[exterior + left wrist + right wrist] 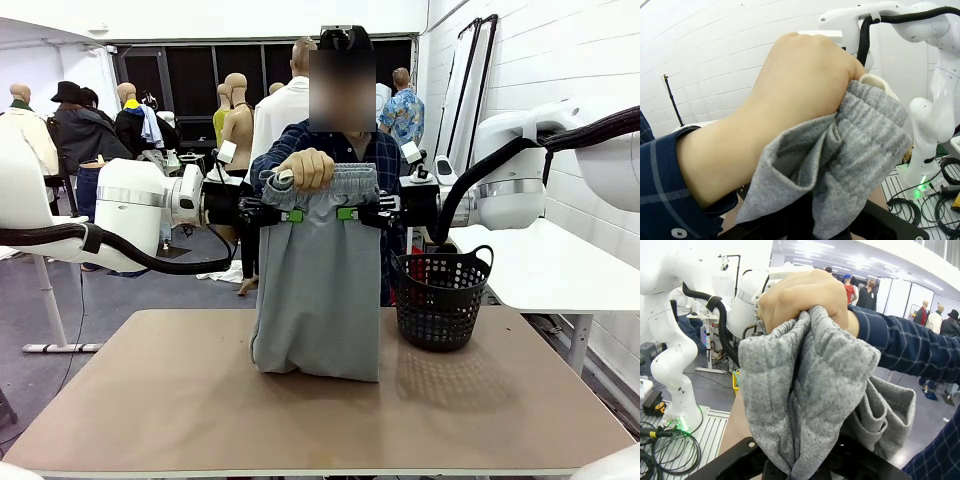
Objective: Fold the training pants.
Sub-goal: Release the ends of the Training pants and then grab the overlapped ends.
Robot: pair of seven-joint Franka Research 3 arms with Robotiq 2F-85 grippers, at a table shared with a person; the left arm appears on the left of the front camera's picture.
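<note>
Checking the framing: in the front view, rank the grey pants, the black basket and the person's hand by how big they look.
1. training pants
2. black mesh basket
3. person's hand, clearly the smallest

White arms [140, 205], black cables [50, 236], green pads [294, 215]
</note>
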